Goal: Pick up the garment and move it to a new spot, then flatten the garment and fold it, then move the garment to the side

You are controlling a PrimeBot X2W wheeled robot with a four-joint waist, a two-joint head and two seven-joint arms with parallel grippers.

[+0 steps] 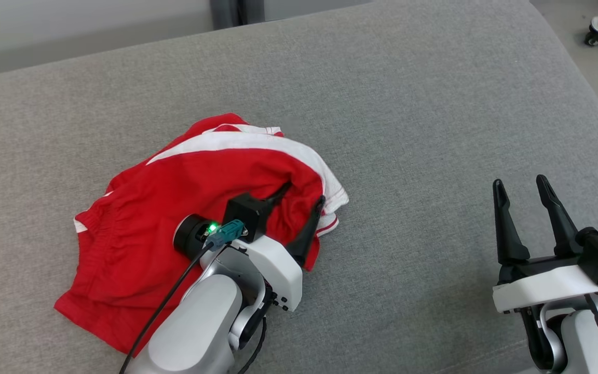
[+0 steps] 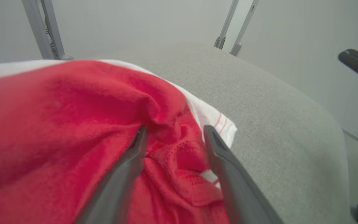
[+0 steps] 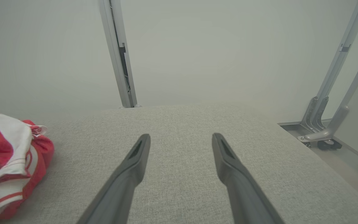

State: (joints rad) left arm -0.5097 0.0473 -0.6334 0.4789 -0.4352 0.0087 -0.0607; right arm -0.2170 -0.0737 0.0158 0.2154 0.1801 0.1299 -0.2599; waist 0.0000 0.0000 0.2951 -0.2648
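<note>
Left pincer (image 1: 305,191), released, straddles a fold of the red-and-white garment (image 1: 164,187) at 8 o'clock on the grey cushion (image 1: 408,104); right pincer (image 1: 519,182), released, at 4 o'clock.

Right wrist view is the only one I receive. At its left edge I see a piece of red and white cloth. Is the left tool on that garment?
Observer: Yes. In the head view the left tool is down on the right part of the garment.
Operator: Does it grip the cloth?
Observer: No. In the left wrist view its fingers stand apart, with a loose red fold between them.
Operator: Is the garment flat?
Observer: No. The head view shows it crumpled on the grey cushion, with a white band turned over along its far side.
</note>
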